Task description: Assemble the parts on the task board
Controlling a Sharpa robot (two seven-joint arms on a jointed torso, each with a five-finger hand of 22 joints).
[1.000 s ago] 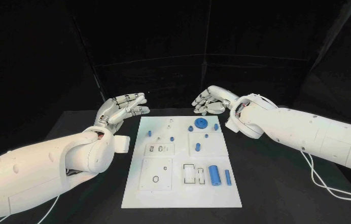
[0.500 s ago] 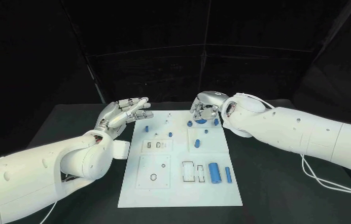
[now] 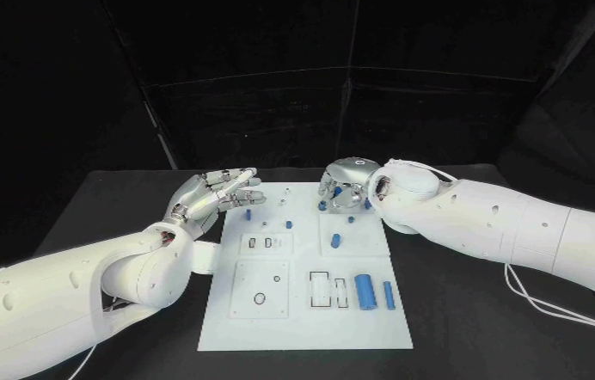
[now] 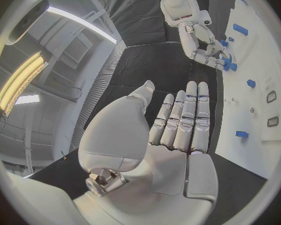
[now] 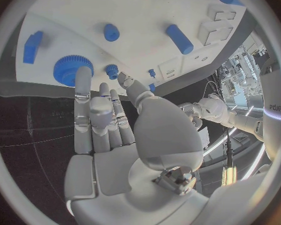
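One blue gear (image 5: 72,69) lies at right hand (image 3: 344,189) fingertips.

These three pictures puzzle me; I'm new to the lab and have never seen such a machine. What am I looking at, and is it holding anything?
It is a robot with two white arms ending in silver hands. One picture looks down from its head; the two round ones come from cameras at its wrists. On the black table lies a white task board carrying small blue parts, such as a blue cylinder and a blue gear. The left hand hangs open beside the board, holding nothing. The right hand reaches down over the board's far end, fingertips at the gear, but nothing is gripped.
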